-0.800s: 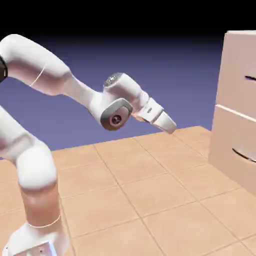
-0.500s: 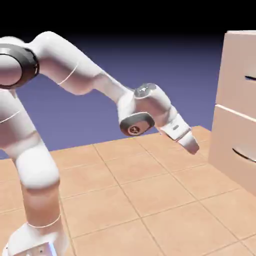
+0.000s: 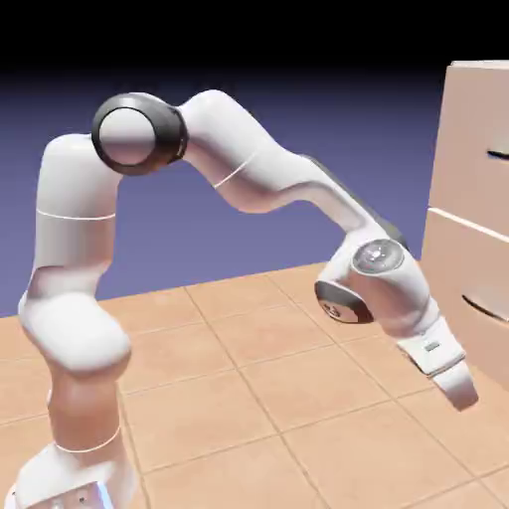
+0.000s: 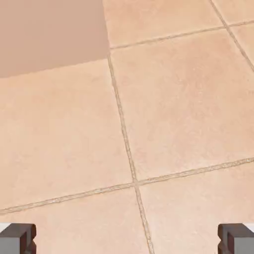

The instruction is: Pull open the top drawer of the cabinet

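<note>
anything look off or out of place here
Nothing is damaged or spilled. The one odd thing: the gripper is open and aimed down at the tiled floor, well below the top drawer handle on the cabinet.

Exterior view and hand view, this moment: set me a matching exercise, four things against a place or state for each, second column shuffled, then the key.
Things:
1. gripper
2. top drawer
3. lower drawer
4. tiled floor

Places or states:
A. carries a curved dark handle
B. open, empty, low near the cabinet's base
C. fills most of the hand view
D. shut, with a short dark horizontal handle

Pairs: 1-B, 2-D, 3-A, 4-C
</note>
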Robot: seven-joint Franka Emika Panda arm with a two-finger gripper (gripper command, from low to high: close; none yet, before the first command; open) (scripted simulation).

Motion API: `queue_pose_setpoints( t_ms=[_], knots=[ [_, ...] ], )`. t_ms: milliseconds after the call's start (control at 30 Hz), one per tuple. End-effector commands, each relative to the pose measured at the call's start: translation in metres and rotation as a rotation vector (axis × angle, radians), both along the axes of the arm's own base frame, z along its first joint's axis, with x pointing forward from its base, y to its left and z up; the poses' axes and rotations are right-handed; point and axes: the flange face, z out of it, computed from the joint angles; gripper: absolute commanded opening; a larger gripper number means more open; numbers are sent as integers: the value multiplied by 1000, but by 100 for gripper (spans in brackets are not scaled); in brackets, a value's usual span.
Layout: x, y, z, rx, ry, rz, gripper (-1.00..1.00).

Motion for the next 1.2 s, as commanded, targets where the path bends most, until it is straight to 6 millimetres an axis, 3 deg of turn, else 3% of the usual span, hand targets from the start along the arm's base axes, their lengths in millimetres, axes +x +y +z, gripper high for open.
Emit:
queue_pose_setpoints(
  t_ms=[0,167,367,500,633,767,900,1033,1167],
  knots=[
    [2,-8,-1,-21,-4,-3,0],
    [13,-44,3,-151,-37,4,0],
    [37,-68,33,-366,-107,63,0],
    [61,-66,65,-537,-169,139,0],
    [91,-46,104,-726,-243,244,0],
    [127,-5,144,-927,-327,379,0],
    [164,60,180,-1134,-423,542,0],
    [198,148,205,-1340,-532,729,0],
    [223,257,215,-1538,-657,936,0]
  ],
)
